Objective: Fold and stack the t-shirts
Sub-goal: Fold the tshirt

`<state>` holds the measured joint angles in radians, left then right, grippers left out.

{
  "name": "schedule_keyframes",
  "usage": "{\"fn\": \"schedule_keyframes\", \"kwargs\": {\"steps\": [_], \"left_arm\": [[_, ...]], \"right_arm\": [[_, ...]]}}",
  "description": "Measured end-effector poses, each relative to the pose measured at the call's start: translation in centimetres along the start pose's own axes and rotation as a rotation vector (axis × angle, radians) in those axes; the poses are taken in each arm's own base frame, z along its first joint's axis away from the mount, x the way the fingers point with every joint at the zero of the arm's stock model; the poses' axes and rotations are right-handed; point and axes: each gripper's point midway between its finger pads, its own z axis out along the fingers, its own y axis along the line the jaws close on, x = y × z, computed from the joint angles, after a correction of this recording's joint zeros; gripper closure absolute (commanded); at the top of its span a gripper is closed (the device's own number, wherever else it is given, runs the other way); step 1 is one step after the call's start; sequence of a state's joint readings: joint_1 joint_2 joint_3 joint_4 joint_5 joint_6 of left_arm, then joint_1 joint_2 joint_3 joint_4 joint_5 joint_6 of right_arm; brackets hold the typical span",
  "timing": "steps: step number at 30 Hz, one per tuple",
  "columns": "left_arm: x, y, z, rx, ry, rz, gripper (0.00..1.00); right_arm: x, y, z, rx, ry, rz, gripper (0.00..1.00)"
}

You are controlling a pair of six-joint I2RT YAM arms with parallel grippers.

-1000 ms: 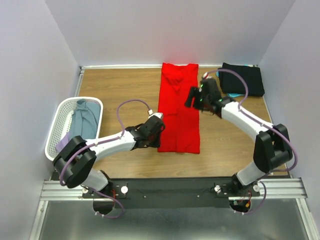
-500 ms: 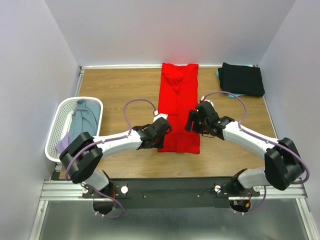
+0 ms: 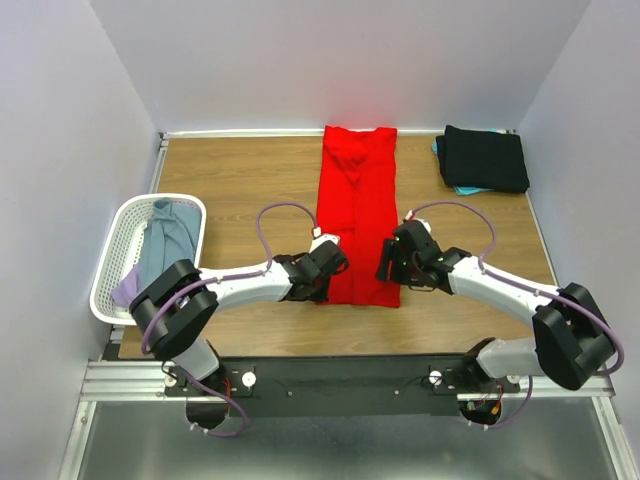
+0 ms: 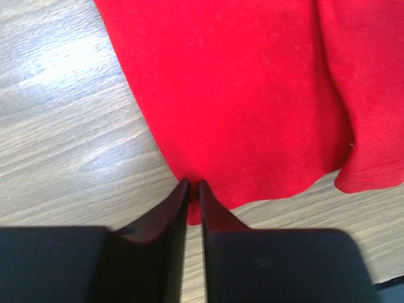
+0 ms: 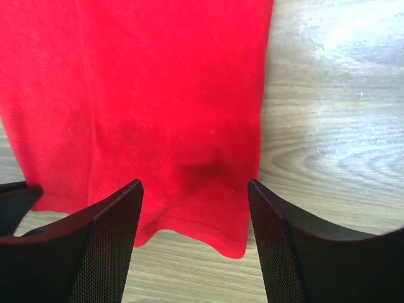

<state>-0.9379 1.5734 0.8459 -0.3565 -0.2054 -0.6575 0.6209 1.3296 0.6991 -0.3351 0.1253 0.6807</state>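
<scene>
A bright red t-shirt (image 3: 357, 205), folded into a long strip, lies on the wooden table (image 3: 240, 180) from the far edge toward me. My left gripper (image 3: 322, 290) is at its near left corner. In the left wrist view the gripper (image 4: 192, 188) is shut on the red hem (image 4: 252, 126). My right gripper (image 3: 390, 275) hovers open over the near right corner. In the right wrist view the gripper (image 5: 196, 189) straddles the red cloth (image 5: 164, 95) without holding it. A folded black t-shirt (image 3: 486, 158) lies on a teal one (image 3: 466, 189) at the back right.
A white mesh basket (image 3: 118, 262) stands at the left edge, holding a grey-blue shirt (image 3: 168, 240) and a bit of lavender cloth (image 3: 124, 288). Walls close in the table on three sides.
My right arm has swung from the red shirt's far half down to its near right corner. My left gripper has closed on the near left corner.
</scene>
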Motion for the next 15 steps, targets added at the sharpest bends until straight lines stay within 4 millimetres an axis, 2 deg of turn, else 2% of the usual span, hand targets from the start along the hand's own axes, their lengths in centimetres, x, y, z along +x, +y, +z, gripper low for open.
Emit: {"fn": "schedule_keyframes", "kwargs": {"steps": [1, 4, 8, 15], "left_arm": [[0.0, -0.1, 0.0, 0.002, -0.001, 0.001, 0.94], [-0.1, -0.1, 0.0, 0.003, -0.002, -0.002, 1.00], [-0.1, -0.1, 0.0, 0.005, -0.002, -0.003, 1.00], [0.2, -0.2, -0.2, 0.027, -0.007, -0.010, 1.00]], "right_arm": [[0.2, -0.1, 0.0, 0.002, 0.003, 0.001, 0.26], [0.6, -0.4, -0.1, 0.004, 0.009, 0.003, 0.26], [1.2, -0.9, -0.5, 0.009, 0.020, 0.005, 0.27], [2.8, -1.4, -1.2, -0.005, 0.062, 0.018, 0.36]]}}
